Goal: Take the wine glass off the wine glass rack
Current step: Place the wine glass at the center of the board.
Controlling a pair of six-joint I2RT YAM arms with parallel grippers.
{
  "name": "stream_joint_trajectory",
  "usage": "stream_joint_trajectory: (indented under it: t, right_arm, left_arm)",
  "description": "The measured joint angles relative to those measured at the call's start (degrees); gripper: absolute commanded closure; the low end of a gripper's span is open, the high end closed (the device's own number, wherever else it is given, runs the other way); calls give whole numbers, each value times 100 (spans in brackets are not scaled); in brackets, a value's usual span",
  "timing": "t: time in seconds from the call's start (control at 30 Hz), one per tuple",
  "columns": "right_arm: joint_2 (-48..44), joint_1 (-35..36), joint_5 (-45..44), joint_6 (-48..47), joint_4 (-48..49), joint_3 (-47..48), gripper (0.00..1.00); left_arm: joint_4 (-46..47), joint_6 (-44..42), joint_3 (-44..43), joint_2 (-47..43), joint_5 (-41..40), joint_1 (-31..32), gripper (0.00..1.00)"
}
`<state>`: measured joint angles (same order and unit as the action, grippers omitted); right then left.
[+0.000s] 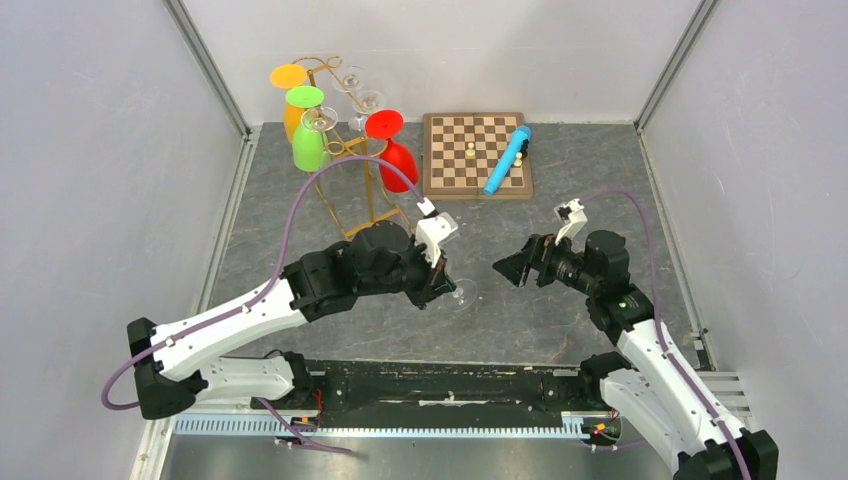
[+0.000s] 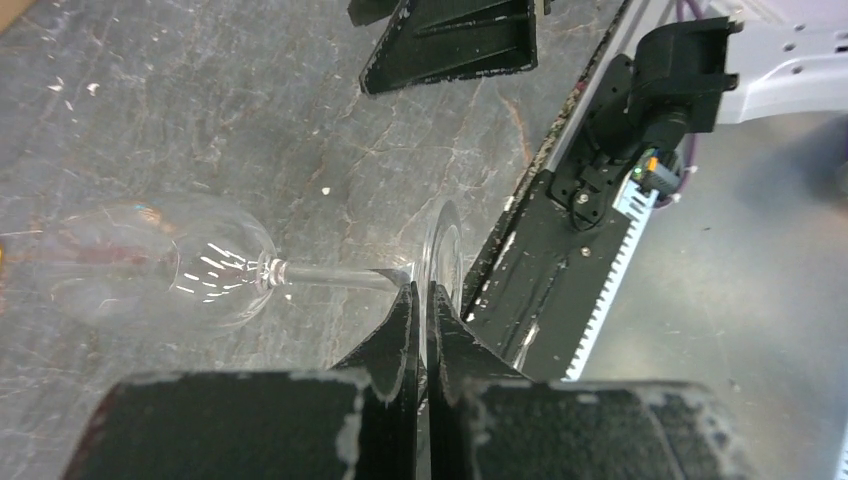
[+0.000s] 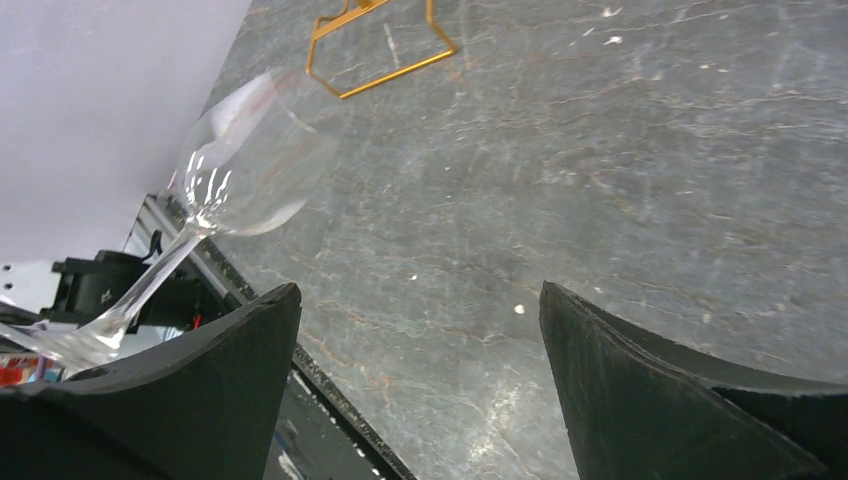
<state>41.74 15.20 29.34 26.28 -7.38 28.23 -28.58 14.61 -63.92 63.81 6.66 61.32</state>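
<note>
A clear wine glass (image 2: 160, 262) is held on its side well above the grey table. My left gripper (image 2: 422, 292) is shut on the rim of its round foot (image 2: 446, 250), with the stem running left to the bowl. In the top view my left gripper (image 1: 443, 287) is at the table's middle, with the foot (image 1: 463, 293) showing beside it. My right gripper (image 1: 508, 268) faces it from the right, open and holding nothing. In the right wrist view the glass (image 3: 245, 165) is ahead and to the left of the right gripper (image 3: 420, 292). The gold wine glass rack (image 1: 345, 150) stands at the back left.
Orange (image 1: 289, 77), green (image 1: 308, 140) and red (image 1: 396, 155) glasses and a few clear ones hang on the rack. Its wire base (image 3: 380, 60) lies behind the held glass. A wooden chessboard (image 1: 450, 180) with a blue tube (image 1: 508, 160) sits at the back right. Walls close both sides.
</note>
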Motion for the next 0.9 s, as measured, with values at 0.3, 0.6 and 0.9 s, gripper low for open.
stream_joint_trajectory:
  t: [0.3,0.6,0.9]
  right_arm:
    - [249,625,-13,177,245,2,8]
    - [428,966,-50,420,564,4,8]
    - [603,1274,-11,586,824,31,8]
  left_arm:
    - [149,-656,291,11,-1113,723,98]
    - [201,-1200,337,348,-2216,1471,98]
    - [345,-1604,337,660,-3056,2015,98]
